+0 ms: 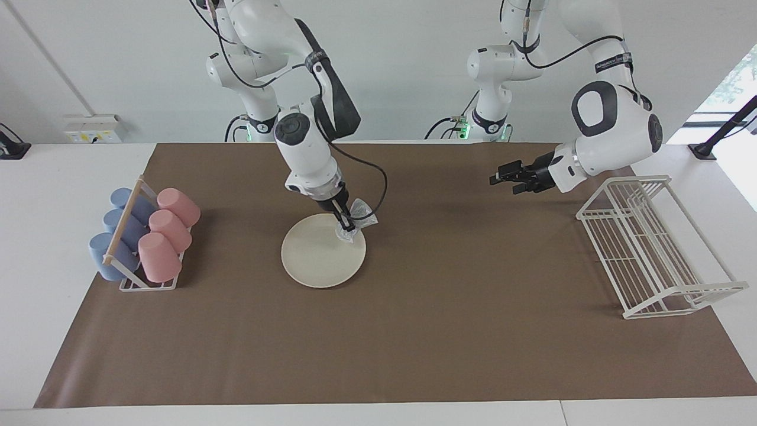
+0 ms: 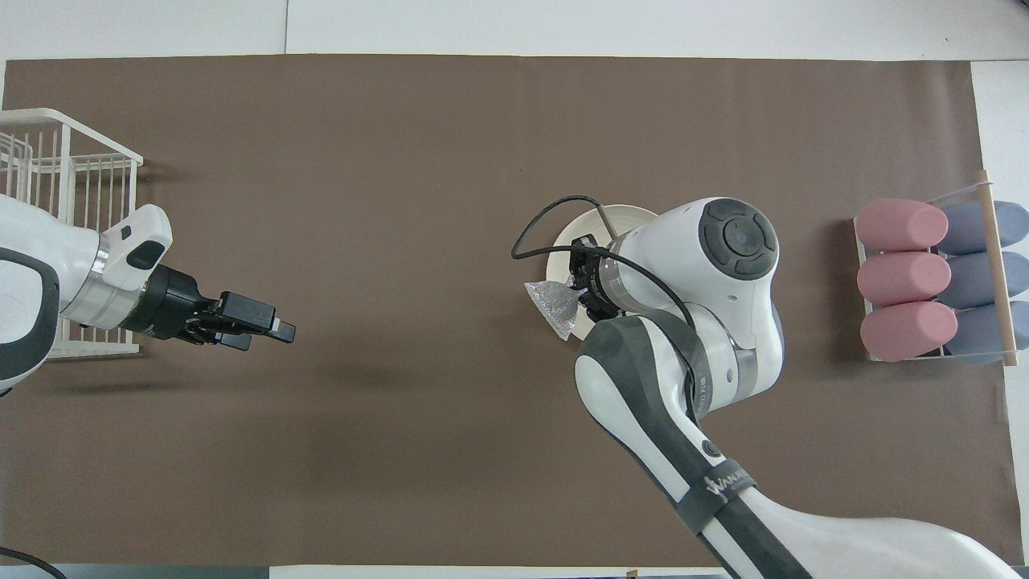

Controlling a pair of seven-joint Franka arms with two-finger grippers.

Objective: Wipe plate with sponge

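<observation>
The cream-white plate lies flat on the brown mat; in the overhead view only its edge shows beside the right arm. My right gripper is shut on the silvery sponge and holds it over the plate's rim nearest the robots, toward the left arm's end. The sponge's lower tip hangs at the plate; I cannot tell whether it touches. In the overhead view the sponge sticks out from the right gripper. My left gripper waits open and empty above the mat, also in the overhead view.
A white wire rack stands at the left arm's end of the table, also in the overhead view. A small rack of pink and blue cups stands at the right arm's end, also in the overhead view.
</observation>
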